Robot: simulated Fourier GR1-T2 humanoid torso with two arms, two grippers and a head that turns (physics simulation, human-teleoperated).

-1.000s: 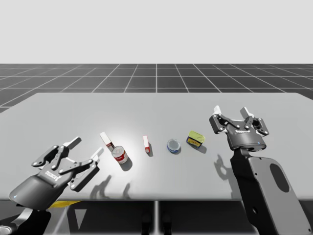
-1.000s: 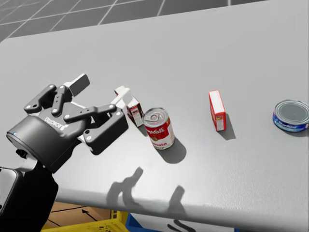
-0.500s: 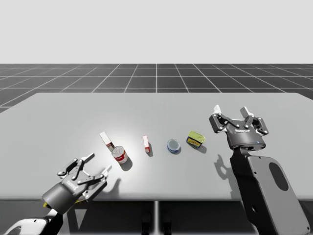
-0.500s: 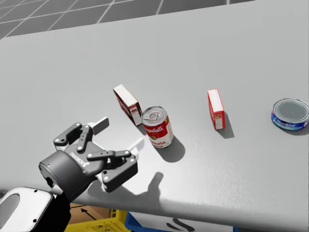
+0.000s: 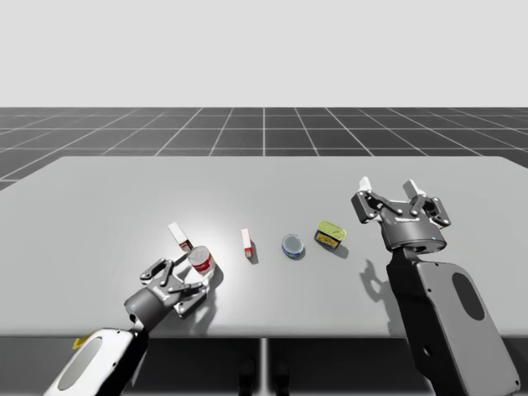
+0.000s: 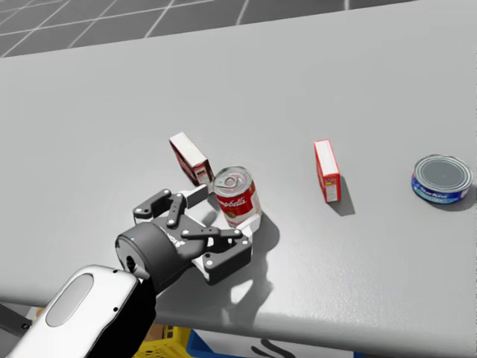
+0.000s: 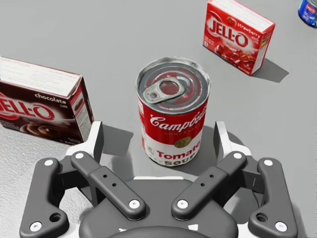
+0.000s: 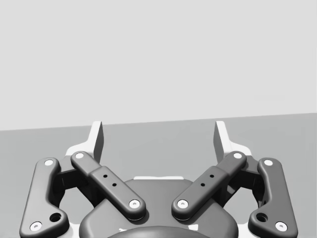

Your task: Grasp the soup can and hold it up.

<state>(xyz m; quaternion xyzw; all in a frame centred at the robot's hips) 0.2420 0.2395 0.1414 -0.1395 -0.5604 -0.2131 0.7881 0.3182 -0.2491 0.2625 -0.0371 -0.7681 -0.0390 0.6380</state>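
Soup can (image 5: 201, 262) stands upright on the grey table (image 5: 107, 198), in the lower left of the high view and just left of centre in the head view (image 6: 236, 195). In the left wrist view you can see its silver lid with a pull-tab. You can also see a label (image 7: 173, 116) that is red above and white below, with a small gold seal at the seam. White script runs across the red band and red lettering across the white.

The left gripper (image 5: 196, 274) reaches in from the lower left corner of the head view (image 6: 223, 210) with its jaws spread. In its own wrist view (image 7: 158, 134) the can sits between the two white fingertips. A strip of table shows between the can and the finger on the dark box's side, so nothing is clamped yet.

A dark brown box with a white end (image 7: 39, 106) lies just beside the can, up and to the left of it in the head view (image 6: 190, 158). A small red box with white lettering (image 6: 326, 171) lies to the right of the can. A flat blue can (image 6: 442, 177) sits at the right edge. In the high view a yellow-green tin (image 5: 331, 234) lies right of centre.

The right gripper (image 5: 391, 188) stands raised at the right of the high view, well apart from everything. Its jaws are spread wide around nothing (image 8: 158, 134).
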